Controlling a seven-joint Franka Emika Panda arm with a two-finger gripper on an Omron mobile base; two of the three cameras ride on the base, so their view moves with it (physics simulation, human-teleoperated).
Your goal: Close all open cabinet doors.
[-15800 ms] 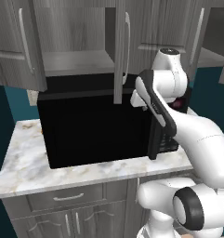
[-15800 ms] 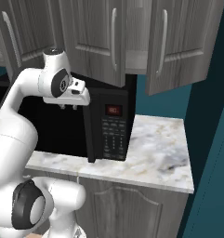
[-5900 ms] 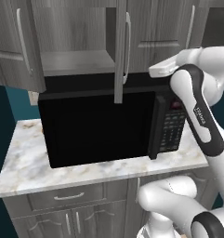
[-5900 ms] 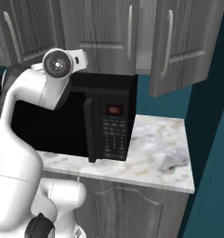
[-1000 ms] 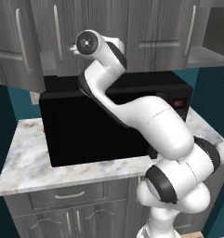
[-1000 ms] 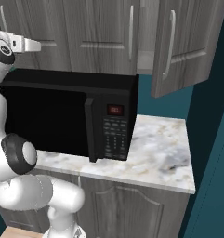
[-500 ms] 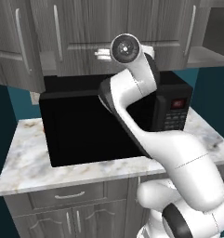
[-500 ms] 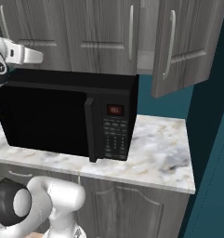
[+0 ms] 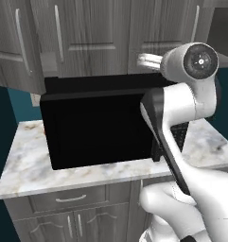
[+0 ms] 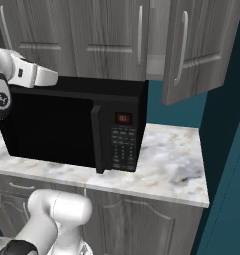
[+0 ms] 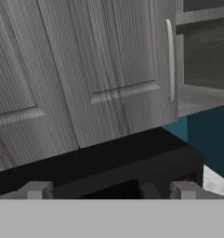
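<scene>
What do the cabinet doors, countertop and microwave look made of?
Cabinet doors: grey wood or wood-look laminate, matte, visible grain; bar handles look like brushed metal.
Countertop: polished marble or marble-look stone, white with grey-tan veining.
Microwave: black, probably glossy plastic and glass; render leaves it open.

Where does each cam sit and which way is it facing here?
Left base view: behind-left of the arm, looking forward-down at the microwave and cabinet doors; white arm at lower right.
Right base view: behind-right, same microwave and marble counter, plus one open door; arm at left.
Hand view: on the hand, facing the doors over the microwave top; open claw at bottom.
Shared: microwave and doors in all three.
</scene>
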